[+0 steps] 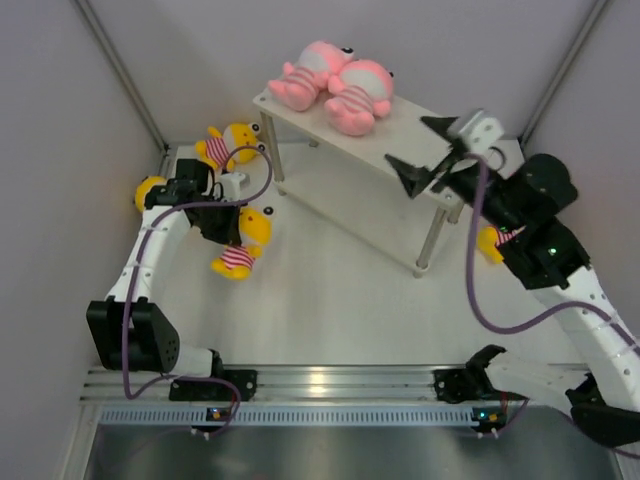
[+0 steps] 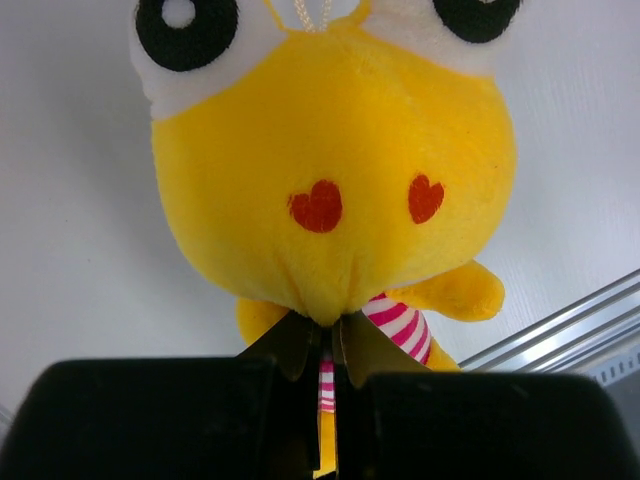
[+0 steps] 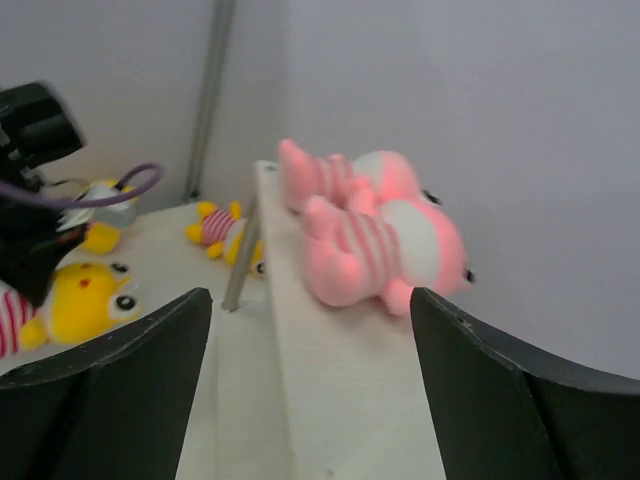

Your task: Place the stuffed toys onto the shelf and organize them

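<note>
Currently the held yellow toy (image 1: 243, 240) is at the left side of the white table (image 1: 330, 300). In the left wrist view its face points at the camera: bulging black-and-white eyes, two red heart marks, pink-and-white striped shirt below. The left gripper (image 2: 325, 345) is clamped on it. Both fingers pinch the plush just under the head, at the top of the shirt, and the head juts out past the fingertips. Whether the toy touches the table cannot be told. The table surface is matte white, plain and evenly lit. The shelf (image 1: 400, 135) stands toward the back, right of centre and set at a slant, with a white top board on thin silver legs. Two pink toys (image 1: 358, 95) lie on the top board at its far left end, pressed against each other. The right gripper (image 1: 405, 140) hovers over the right end of the same board, fingers spread wide and holding nothing. In the right wrist view the bare board runs between the two fingers, and the pink toys lie ahead, well apart from the tips. A second yellow toy (image 1: 232, 142) lies on the table near the shelf's far left leg. A third yellow toy (image 1: 148, 190) is mostly hidden behind the left arm. A fourth yellow toy (image 1: 490, 243) shows partly behind the right arm. The enclosure has pale grey walls (image 1: 60, 120) and slanting metal posts (image 1: 120, 70) at the back corners. An aluminium rail (image 1: 330, 380) along the near edge carries both arm bases.
</note>
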Robot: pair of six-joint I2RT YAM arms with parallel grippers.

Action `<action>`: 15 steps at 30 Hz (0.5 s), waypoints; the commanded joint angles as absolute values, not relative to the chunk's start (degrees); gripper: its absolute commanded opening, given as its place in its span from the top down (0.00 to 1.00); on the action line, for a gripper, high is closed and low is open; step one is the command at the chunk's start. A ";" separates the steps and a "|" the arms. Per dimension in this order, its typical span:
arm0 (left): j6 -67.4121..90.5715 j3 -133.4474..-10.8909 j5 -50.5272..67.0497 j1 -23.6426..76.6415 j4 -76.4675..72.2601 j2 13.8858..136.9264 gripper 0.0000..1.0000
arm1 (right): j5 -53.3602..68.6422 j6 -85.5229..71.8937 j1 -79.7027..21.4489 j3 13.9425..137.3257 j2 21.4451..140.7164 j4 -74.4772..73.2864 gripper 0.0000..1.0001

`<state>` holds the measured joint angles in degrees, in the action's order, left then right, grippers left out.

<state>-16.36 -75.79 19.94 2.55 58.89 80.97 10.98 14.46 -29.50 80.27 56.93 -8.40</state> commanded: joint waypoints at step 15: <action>-14.41 -74.97 25.22 -1.40 60.65 78.75 1.00 | 7.47 40.25 -70.22 88.58 101.31 -6.06 0.17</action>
